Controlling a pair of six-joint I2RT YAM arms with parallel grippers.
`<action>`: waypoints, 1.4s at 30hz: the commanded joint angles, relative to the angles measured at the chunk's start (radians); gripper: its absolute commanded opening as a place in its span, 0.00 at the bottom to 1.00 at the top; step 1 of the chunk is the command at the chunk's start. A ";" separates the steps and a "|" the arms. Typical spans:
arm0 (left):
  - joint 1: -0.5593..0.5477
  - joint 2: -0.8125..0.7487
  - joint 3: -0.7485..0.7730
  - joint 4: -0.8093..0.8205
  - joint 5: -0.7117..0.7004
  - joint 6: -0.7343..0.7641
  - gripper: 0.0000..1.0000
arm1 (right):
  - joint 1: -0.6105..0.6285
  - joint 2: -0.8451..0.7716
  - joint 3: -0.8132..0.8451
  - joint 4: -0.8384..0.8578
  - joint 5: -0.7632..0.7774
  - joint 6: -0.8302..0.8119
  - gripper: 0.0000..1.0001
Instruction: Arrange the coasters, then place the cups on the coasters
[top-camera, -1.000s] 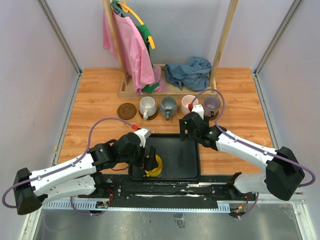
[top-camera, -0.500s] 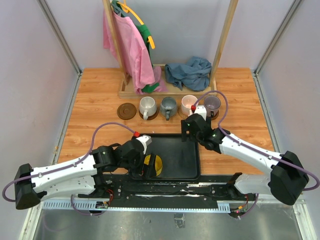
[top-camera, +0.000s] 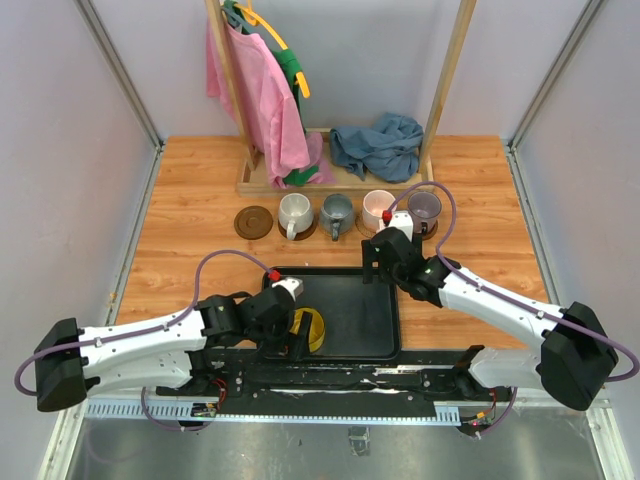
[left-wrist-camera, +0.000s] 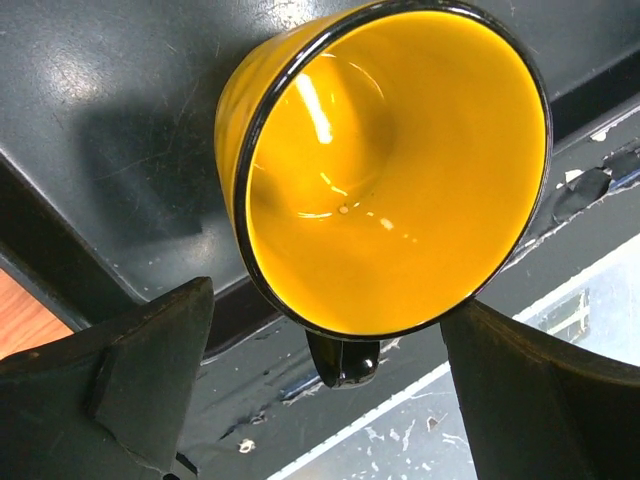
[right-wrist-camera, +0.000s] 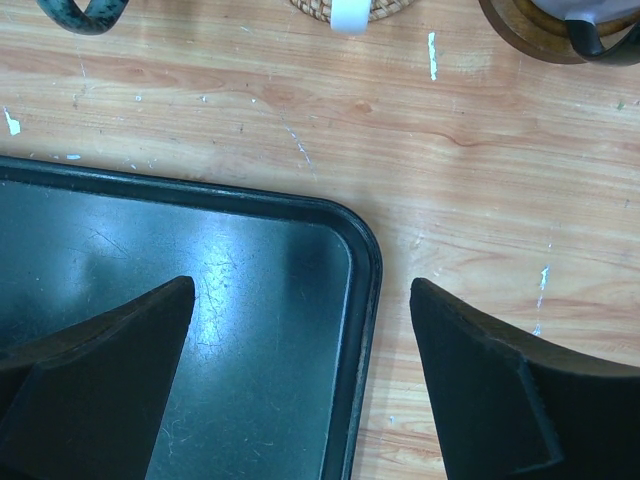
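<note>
Step in hand: picking up the last cup. Four cups are already seated, so coaster arrangement looks complete.
Landmark: black tray (top-camera: 360, 310) at the near edge of the desk (top-camera: 190, 200).
Yellow cup (left-wrist-camera: 390, 170): inside the tray, against its near rim. It stands upright with the mouth toward the left wrist camera and the black handle pointing at the near rim.
Left fingers (left-wrist-camera: 120, 380): spread wide, one on each side of the yellow cup's rim. No contact is evident and nothing is gripped.
Right fingers (right-wrist-camera: 90, 380): spread wide and empty, hovering over the tray's far right corner.
Empty coaster (top-camera: 253, 221): dark wood, beyond the tray's far left corner, with nothing on it.
Seated cups: white cup (top-camera: 294, 211), grey cup (top-camera: 337, 210), pink cup (top-camera: 378, 207) and purple cup (top-camera: 425, 205). They stand in a row beyond the tray's far rim, each on a coaster.
Next move, judged: close the left fingers across the yellow cup's wall or rim and lift it clear of the tray rim. Keep it upright, carry it past the far left corner and set it on the empty coaster.
Caution, judged: the glazed wall is round and smooth, so an off-centre squeeze may slide the cup against the near rim.
</note>
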 joint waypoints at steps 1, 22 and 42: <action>-0.008 0.009 0.000 0.038 -0.098 -0.024 0.96 | -0.028 -0.012 -0.005 0.002 0.005 0.007 0.90; -0.009 0.202 0.081 0.168 -0.324 0.093 0.71 | -0.028 0.008 0.004 -0.003 -0.007 0.006 0.91; -0.008 0.121 0.032 0.125 -0.383 0.044 0.62 | -0.028 0.051 0.042 -0.004 -0.030 -0.004 0.91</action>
